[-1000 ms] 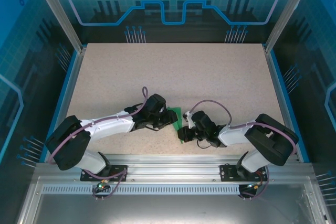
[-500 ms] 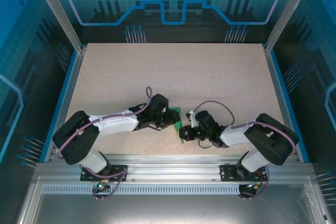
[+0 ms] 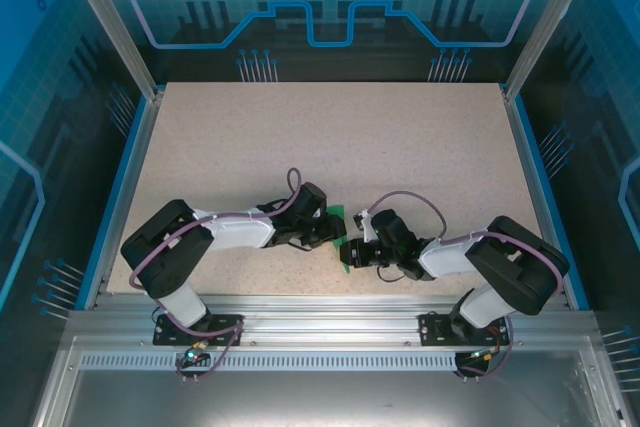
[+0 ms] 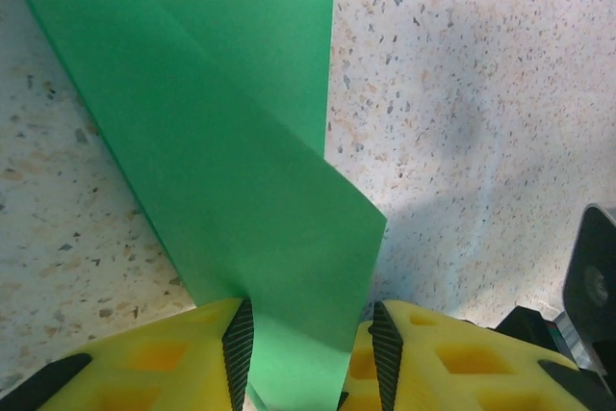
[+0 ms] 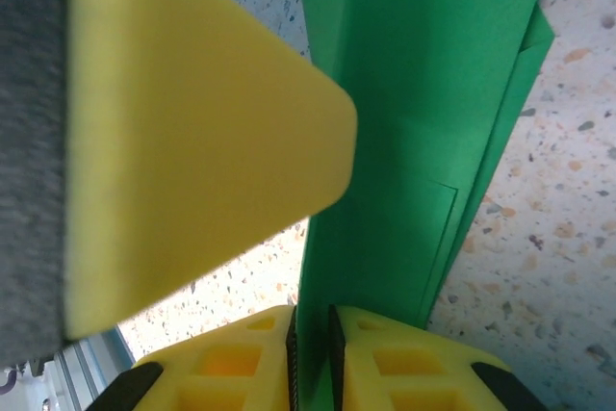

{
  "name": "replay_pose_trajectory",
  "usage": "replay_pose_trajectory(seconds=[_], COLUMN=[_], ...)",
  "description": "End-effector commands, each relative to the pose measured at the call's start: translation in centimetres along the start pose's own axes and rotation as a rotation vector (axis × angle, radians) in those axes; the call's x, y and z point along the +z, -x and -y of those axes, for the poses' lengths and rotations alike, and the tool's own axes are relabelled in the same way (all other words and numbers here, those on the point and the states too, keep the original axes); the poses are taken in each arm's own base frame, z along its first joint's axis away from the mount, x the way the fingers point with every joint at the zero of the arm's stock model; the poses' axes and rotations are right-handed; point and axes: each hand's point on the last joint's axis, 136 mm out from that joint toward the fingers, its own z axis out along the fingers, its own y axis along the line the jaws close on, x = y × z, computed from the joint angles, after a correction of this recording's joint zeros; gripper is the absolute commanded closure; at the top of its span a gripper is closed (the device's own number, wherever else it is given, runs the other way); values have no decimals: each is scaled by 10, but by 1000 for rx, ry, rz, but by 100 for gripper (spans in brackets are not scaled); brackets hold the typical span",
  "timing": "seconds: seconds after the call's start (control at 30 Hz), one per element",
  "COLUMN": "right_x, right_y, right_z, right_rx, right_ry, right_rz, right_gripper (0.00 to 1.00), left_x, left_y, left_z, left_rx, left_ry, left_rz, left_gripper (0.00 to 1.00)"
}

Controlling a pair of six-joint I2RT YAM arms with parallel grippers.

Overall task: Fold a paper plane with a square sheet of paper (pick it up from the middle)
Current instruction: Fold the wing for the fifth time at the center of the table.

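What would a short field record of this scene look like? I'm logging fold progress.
item: green paper, folded in layers, creases visible
left gripper: fingers either side of the paper, grip unclear
right gripper: slightly open around the paper, seen edge-on
location: table, near edge, between the two arms

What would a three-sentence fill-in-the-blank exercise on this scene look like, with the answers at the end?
The folded paper is ___ in colour. The right gripper is slightly ___ around one end of it. In the left wrist view, it passes ___ the two yellow fingers of the left gripper.
Missing words: green; open; between.
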Motion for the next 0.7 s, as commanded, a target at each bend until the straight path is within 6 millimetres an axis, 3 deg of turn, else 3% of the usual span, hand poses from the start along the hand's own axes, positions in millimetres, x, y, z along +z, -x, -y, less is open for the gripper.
replay_pose_trajectory(seconds=[0.0, 0.27, 0.67], right_x=[-2, -13, -17], right_y=[-2, 5, 11], right_z=[5, 5, 9], right_rx=[28, 24, 86], right_ry=[-24, -63, -17], right_rz=[-28, 2, 15], right_gripper=[81, 77, 95], left_x=[3, 5, -12], left_y=[4, 4, 7], left_z=[9, 9, 23], left_rx=[23, 29, 60], left_ry=[-21, -15, -56], left_rz=[-9, -19, 6], left_gripper=[59, 59, 56])
